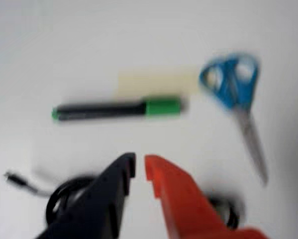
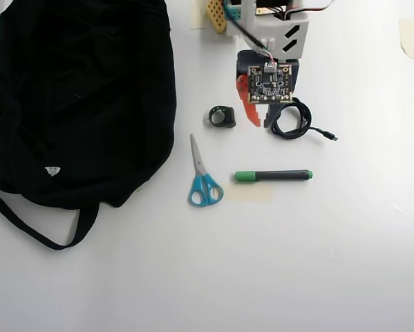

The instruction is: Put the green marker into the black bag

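The green marker lies flat on the white table, black barrel with a green cap. In the overhead view its cap points left, toward the scissors. My gripper hovers short of the marker, one finger black and one orange. A narrow gap shows between the fingertips and nothing is held. The black bag fills the left of the overhead view, far from the gripper; it is out of the wrist view.
Blue-handled scissors lie beside the marker's cap. A coiled black cable sits by the gripper, a small black ring-shaped object on its other side. Pale tape lies under the marker.
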